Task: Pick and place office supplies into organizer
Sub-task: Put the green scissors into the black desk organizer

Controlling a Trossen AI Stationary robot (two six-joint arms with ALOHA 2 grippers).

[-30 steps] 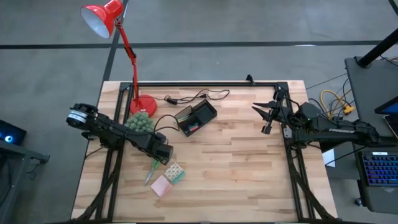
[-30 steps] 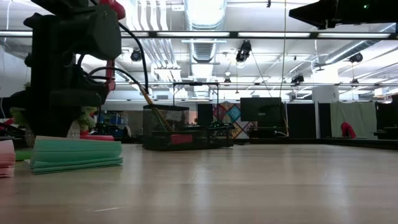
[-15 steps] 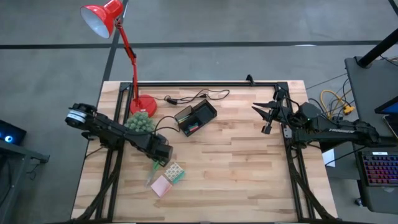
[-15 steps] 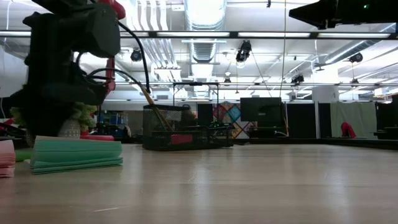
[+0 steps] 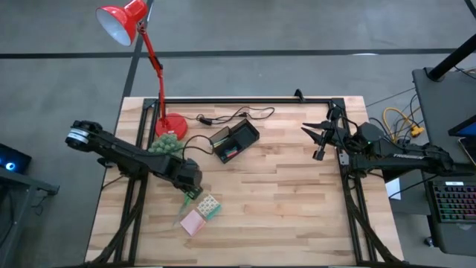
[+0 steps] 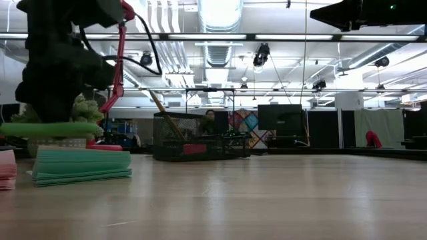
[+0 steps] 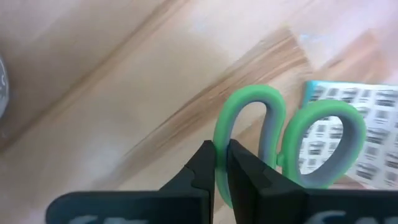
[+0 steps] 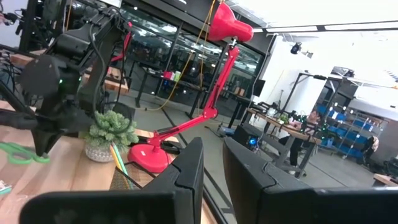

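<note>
Green-handled scissors point(image 7: 283, 140) hang clamped in left gripper point(image 7: 220, 163), no writing legible.

red desk lamp point(image 5: 130, 30), small potted plant point(image 5: 168, 144), black cable point(image 5: 236, 115)

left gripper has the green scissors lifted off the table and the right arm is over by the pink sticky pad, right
Not quite. The left gripper does hold the green scissors off the table, as the low view shows. But the high view puts the right gripper idle at the table's right edge, far from the pink sticky pad.
</note>
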